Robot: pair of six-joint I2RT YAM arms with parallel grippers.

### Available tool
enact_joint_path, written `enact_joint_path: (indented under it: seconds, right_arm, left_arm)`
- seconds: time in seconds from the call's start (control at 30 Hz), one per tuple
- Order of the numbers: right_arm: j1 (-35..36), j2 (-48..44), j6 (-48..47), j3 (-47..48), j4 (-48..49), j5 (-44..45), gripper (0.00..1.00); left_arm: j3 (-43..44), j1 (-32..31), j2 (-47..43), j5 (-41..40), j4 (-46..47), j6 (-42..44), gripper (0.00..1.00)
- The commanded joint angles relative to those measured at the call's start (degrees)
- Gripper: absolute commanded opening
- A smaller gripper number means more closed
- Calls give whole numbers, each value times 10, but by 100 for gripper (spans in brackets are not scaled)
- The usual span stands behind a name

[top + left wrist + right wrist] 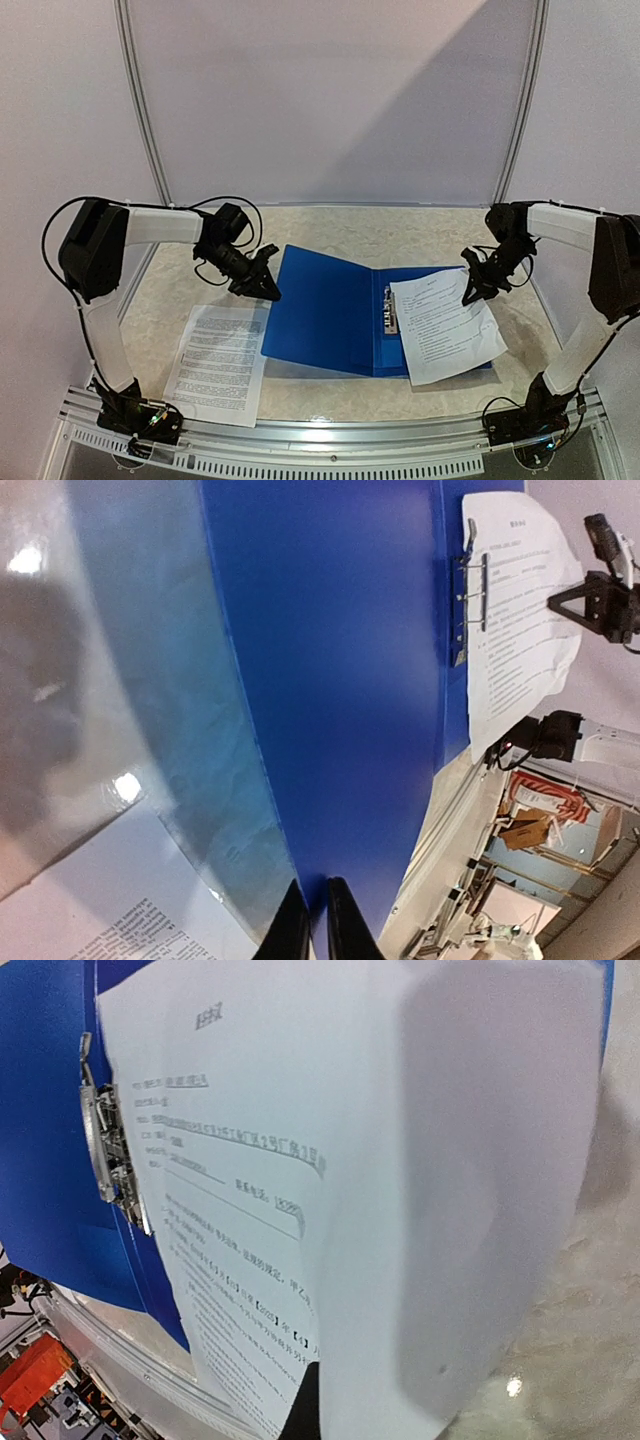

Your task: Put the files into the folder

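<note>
The dark-blue folder (330, 320) lies open in the middle, with its metal clip (389, 308) at the spine. My left gripper (262, 283) is closing on the far left edge of the folder's left cover (340, 710), which sits between the fingers (340, 925) and is lifted a little. One printed sheet (445, 325) lies crooked over the folder's right half, overhanging its front edge. My right gripper (473, 285) is shut on this sheet (300, 1160), which curls over a dark finger (305, 1410). The second sheet (220, 360) lies flat on the table, left of the folder.
The table top is glossy pale marble (350, 225) with a metal rail (330, 435) along the near edge. Both arm bases stand at the near corners. White booth walls close the back and sides.
</note>
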Motion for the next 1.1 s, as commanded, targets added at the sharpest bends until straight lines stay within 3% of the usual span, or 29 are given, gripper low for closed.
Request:
enact_joint_path:
  seconds: [0.0, 0.17, 0.6, 0.8, 1.07]
  right_arm:
    - [-10, 21, 3, -20, 59, 8, 0]
    - [-13, 36, 13, -23, 91, 2, 0]
    - [-35, 42, 36, -30, 146, 13, 0]
    - [-35, 72, 34, -44, 175, -48, 0]
    - [-36, 101, 33, -58, 192, -15, 0]
  left_arm:
    - [-28, -10, -34, 11, 42, -29, 8]
    - [-32, -10, -32, 14, 45, -29, 0]
    - [-31, -11, -31, 8, 39, -21, 0]
    - [-28, -11, -31, 8, 37, -18, 0]
    - [-28, -12, -33, 6, 36, -16, 0]
